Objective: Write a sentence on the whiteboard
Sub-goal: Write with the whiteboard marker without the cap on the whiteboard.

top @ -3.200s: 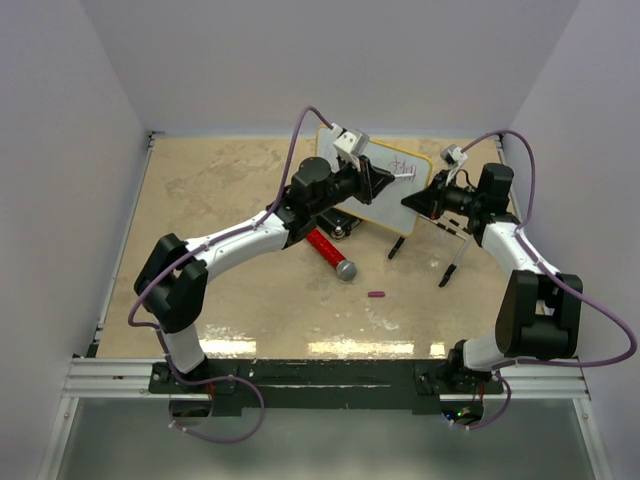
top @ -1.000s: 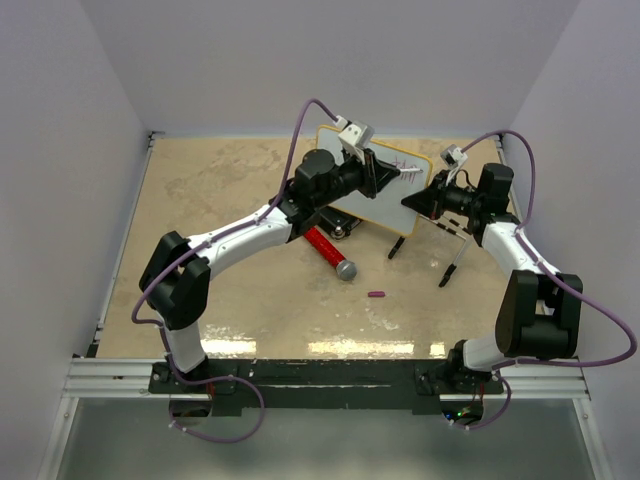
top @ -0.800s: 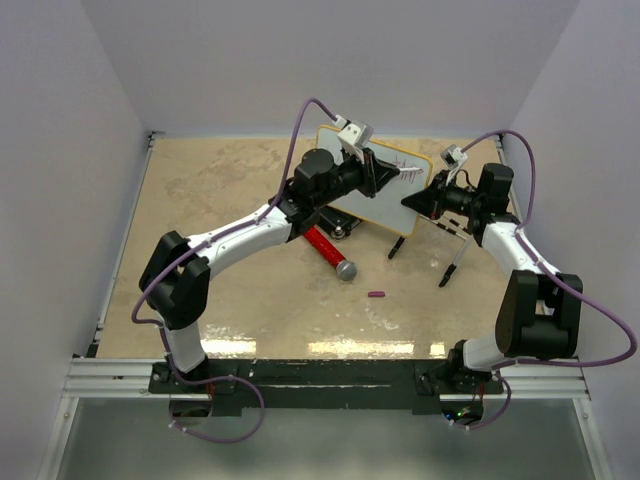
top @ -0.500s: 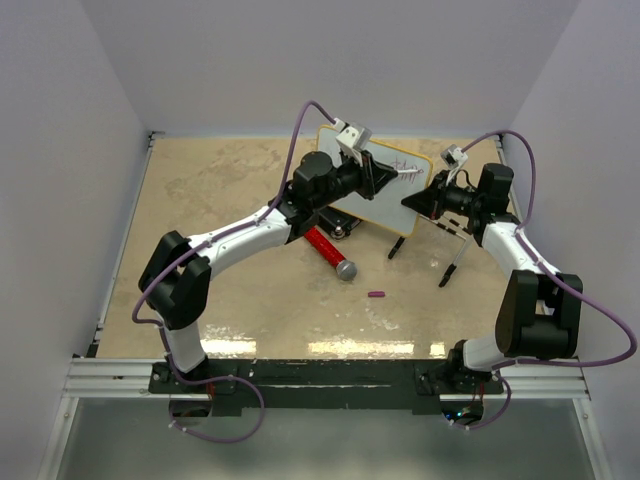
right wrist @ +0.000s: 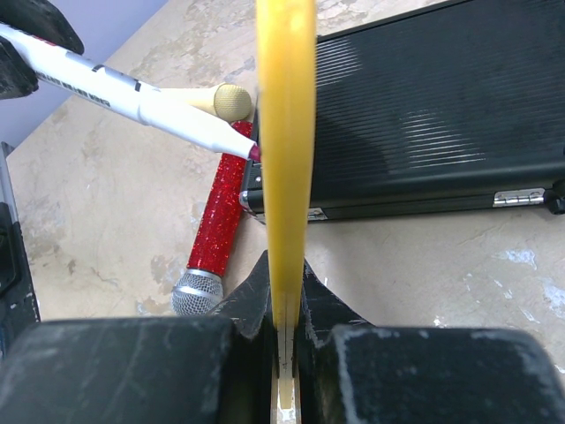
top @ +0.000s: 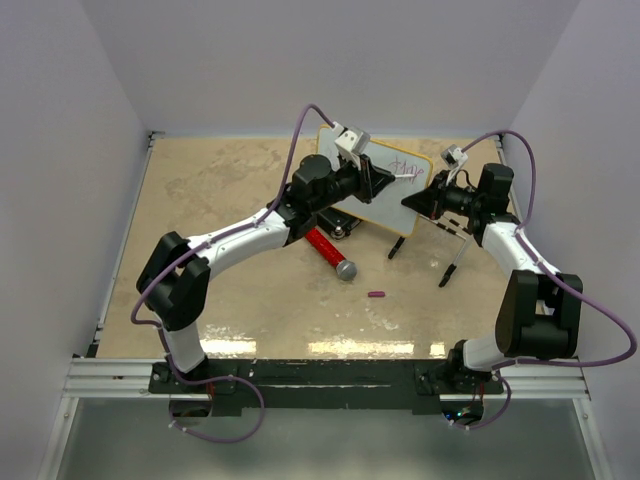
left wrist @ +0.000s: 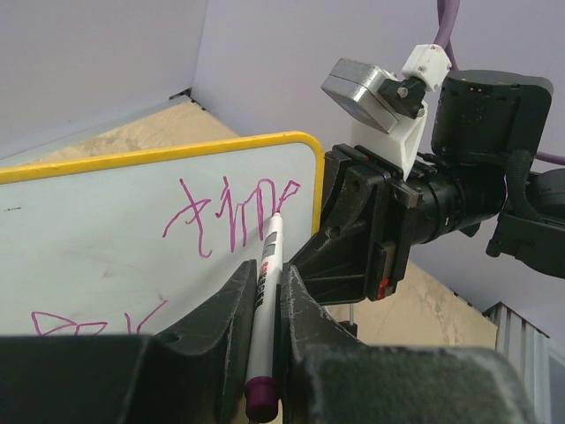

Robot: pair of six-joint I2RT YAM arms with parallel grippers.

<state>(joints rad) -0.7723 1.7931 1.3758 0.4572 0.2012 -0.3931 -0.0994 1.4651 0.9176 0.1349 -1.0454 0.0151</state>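
Note:
The whiteboard [top: 392, 206], white with a yellow rim, stands tilted at the back of the table. My right gripper [top: 417, 200] is shut on its right edge, and the yellow rim [right wrist: 285, 132] runs up from between that gripper's [right wrist: 285, 276] jaws. My left gripper [left wrist: 265, 276] is shut on a white marker [left wrist: 268, 256] with a purple end. The marker's tip [right wrist: 254, 152] touches the board's face. The sentence [left wrist: 231, 212] shows as purple scrawl near the board's upper right corner, with more strokes lower left [left wrist: 62, 322].
A black case [right wrist: 424, 115] lies behind the board. A red glitter microphone [top: 332, 252] lies on the table below my left arm. A small purple cap [top: 376, 294] lies nearer the front. Black clip feet [top: 450, 266] hang under the board's right side.
My left wrist has barely moved, with the marker still on the board's upper right. The purple scrawl there shows more fully. The right arm has not moved.

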